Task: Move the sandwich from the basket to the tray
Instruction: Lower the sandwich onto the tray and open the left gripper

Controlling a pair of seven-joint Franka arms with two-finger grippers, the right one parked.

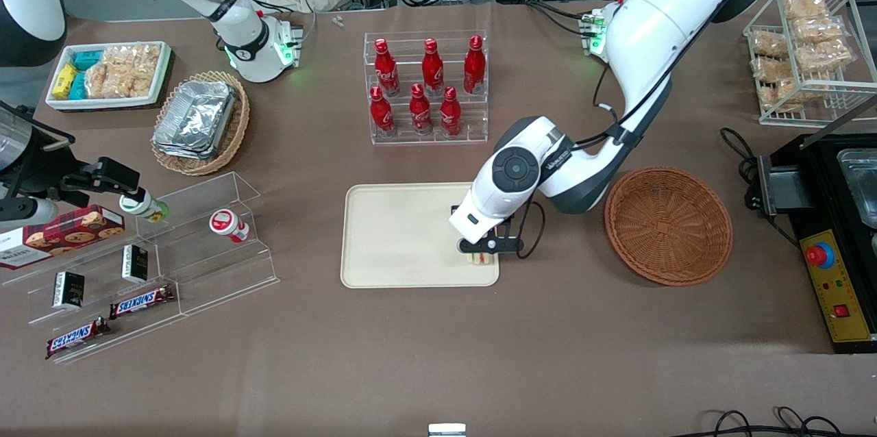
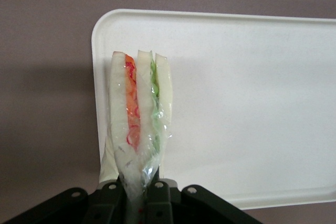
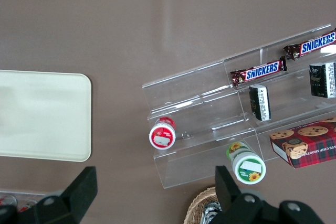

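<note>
My left gripper [image 1: 488, 250] hangs over the corner of the cream tray [image 1: 404, 235] that lies nearest the front camera and the basket. It is shut on the wrapped sandwich [image 1: 482, 259]. In the left wrist view the sandwich [image 2: 137, 119] shows white bread with an orange-red and a green layer, and the gripper [image 2: 135, 190] pinches its narrow end and clear wrap. The wedge hangs over the tray [image 2: 236, 103] close to its rim; I cannot tell whether it touches. The round reddish-brown basket [image 1: 668, 225] stands beside the tray toward the working arm's end, with nothing in it.
A clear rack of red bottles [image 1: 426, 88] stands farther from the front camera than the tray. Toward the parked arm's end are stepped acrylic shelves of snacks [image 1: 144, 266], a tan wicker basket with foil containers [image 1: 200, 120] and a white snack box [image 1: 109, 74]. A black device [image 1: 832, 231] and a wire rack [image 1: 808, 53] stand at the working arm's end.
</note>
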